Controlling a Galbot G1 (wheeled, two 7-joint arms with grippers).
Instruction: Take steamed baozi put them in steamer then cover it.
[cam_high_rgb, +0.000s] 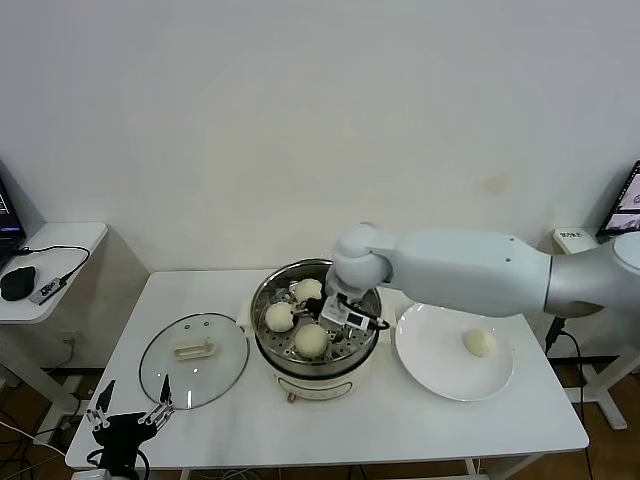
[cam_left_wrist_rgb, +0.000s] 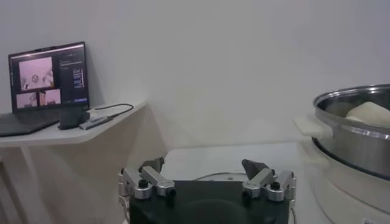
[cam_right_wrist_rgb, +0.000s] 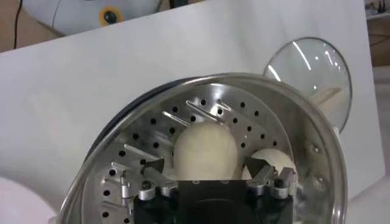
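Observation:
The steamer (cam_high_rgb: 315, 372) stands mid-table with three baozi on its perforated tray (cam_high_rgb: 308, 290) (cam_high_rgb: 279, 317) (cam_high_rgb: 311, 341). A fourth baozi (cam_high_rgb: 480, 343) lies on the white plate (cam_high_rgb: 430, 365) to the right. My right gripper (cam_high_rgb: 345, 310) hangs inside the pot. In the right wrist view it (cam_right_wrist_rgb: 206, 169) is open, with one baozi (cam_right_wrist_rgb: 206, 149) resting on the tray (cam_right_wrist_rgb: 213, 109) between its fingers and another (cam_right_wrist_rgb: 275, 161) beside it. The glass cover (cam_high_rgb: 193, 358) lies flat left of the steamer. My left gripper (cam_high_rgb: 130, 412) is open and empty at the front left corner.
A side shelf (cam_high_rgb: 60, 250) at the far left holds a mouse and cables; the left wrist view shows a laptop (cam_left_wrist_rgb: 46, 82) on it, the steamer's rim (cam_left_wrist_rgb: 353, 100) and a baozi top (cam_left_wrist_rgb: 368, 112). A wall stands close behind the table.

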